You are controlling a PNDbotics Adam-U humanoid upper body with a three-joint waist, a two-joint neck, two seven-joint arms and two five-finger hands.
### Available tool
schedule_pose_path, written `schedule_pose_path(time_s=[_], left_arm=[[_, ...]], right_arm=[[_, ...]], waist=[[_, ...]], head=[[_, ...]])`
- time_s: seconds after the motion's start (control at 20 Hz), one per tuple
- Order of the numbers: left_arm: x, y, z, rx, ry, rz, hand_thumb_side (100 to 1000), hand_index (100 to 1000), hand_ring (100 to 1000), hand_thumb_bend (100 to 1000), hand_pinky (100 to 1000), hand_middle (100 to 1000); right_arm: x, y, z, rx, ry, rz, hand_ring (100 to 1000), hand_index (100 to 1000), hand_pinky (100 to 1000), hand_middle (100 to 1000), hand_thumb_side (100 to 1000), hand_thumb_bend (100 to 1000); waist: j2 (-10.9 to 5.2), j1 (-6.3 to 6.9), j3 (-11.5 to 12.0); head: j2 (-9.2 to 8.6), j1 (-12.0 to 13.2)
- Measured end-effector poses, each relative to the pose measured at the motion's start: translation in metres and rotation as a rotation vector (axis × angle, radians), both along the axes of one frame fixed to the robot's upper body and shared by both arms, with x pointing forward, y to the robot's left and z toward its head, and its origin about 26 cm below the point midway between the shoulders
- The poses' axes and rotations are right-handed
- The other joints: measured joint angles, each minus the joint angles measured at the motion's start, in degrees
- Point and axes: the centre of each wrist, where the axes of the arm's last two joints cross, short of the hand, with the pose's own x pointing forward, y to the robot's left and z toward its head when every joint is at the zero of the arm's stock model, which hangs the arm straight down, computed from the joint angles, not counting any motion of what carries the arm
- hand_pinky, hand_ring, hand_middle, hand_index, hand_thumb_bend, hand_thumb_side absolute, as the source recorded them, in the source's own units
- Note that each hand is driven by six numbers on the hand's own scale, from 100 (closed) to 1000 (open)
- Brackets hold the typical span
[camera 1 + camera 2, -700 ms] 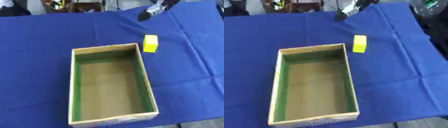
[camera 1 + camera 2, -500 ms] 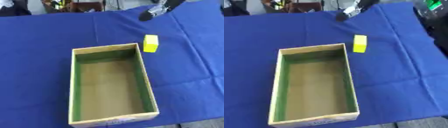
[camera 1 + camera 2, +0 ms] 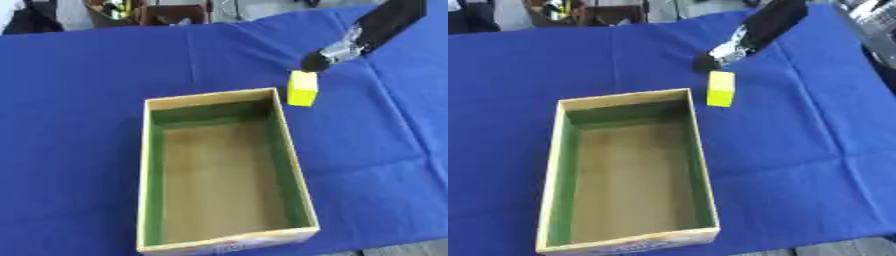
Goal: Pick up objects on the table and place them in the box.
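A yellow block [image 3: 303, 88] stands on the blue cloth just beyond the far right corner of the open cardboard box [image 3: 291, 142], whose inner walls are green and which holds nothing. My right hand [image 3: 320, 58] reaches down from the upper right on a black and silver arm; its dark tip hovers well above the table, much higher than the block. The blur hides how its fingers stand. My left hand shows in neither view.
A blue cloth [image 3: 87, 75] with creases covers the whole table. Dark clutter [image 3: 131, 10] lies beyond the far edge. A grey object [image 3: 877, 15] sits off the table at the upper right.
My right arm has come a little nearer, still well above the table. The block and box have not moved.
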Motion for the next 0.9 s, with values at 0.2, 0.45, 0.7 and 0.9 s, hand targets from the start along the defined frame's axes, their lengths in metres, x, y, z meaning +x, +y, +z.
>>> schedule_pose_path(time_s=[0.2,0.45,0.7,0.9], left_arm=[[0.000,0.000,0.000,0.000,0.000,0.000,1000,800,771,154,627,747],[0.000,0.000,0.000,0.000,0.000,0.000,1000,799,770,148,625,746],[0.000,0.000,0.000,0.000,0.000,-0.001,1000,799,770,139,624,746],[0.000,0.000,0.000,-0.001,0.001,-0.002,1000,799,770,137,624,746]], right_arm=[[-0.001,-0.005,-0.004,-0.005,-0.014,-0.034,976,1000,935,931,760,642],[0.000,-0.007,-0.002,-0.008,-0.051,-0.059,945,1000,910,910,710,612],[0.010,-0.016,-0.005,-0.017,-0.085,-0.125,914,995,885,892,701,603],[0.023,-0.017,-0.007,-0.025,-0.097,-0.160,903,986,877,887,699,630]], waist=[[0.02,0.21,0.04],[0.41,0.32,0.32],[0.82,0.44,0.39],[1.09,0.60,0.69]], head=[[0.00,-0.28],[-0.02,-0.49],[-0.46,-0.53],[-0.48,-0.70]])
